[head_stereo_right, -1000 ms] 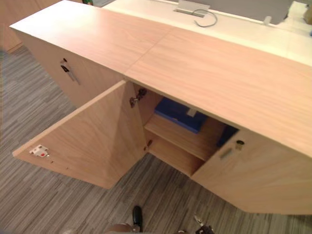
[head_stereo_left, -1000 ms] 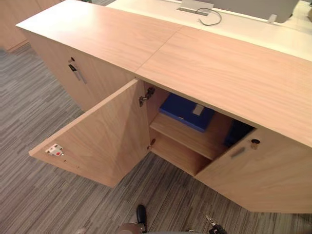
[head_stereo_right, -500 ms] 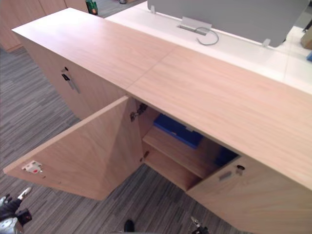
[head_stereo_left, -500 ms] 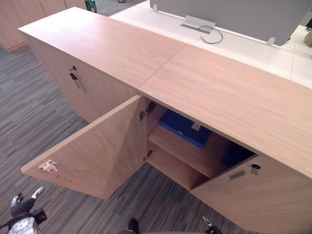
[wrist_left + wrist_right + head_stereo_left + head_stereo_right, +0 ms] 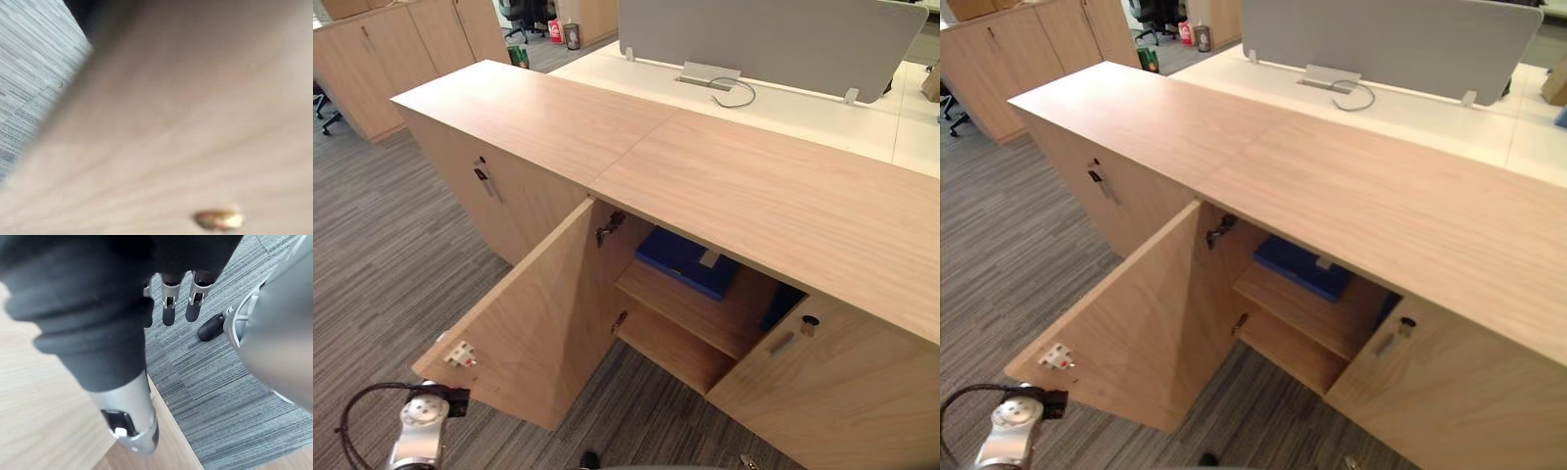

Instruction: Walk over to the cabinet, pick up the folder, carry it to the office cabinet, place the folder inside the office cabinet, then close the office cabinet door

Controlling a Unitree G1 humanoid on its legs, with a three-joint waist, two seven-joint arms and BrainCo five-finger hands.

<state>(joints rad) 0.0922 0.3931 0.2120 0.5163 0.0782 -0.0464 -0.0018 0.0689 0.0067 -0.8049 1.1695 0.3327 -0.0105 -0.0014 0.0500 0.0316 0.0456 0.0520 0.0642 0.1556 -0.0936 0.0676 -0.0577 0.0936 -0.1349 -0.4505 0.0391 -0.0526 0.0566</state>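
Left eye view: the blue folder (image 5: 683, 258) lies flat on the upper shelf (image 5: 690, 311) inside the office cabinet (image 5: 754, 186), whose left door (image 5: 538, 323) is wide open. Left wrist view: a pale wood surface (image 5: 171, 122) up close; the left hand's state cannot be told. Right wrist view: the right hand (image 5: 167, 308) hangs relaxed and empty over the carpet (image 5: 220, 396).

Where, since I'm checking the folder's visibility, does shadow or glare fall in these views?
Left eye view: the inside of the open light wooden cabinet is shaded, deepest at its right end, yet the flat blue folder on its shelf stands out. Right eye view: the white desk top is brightly lit.
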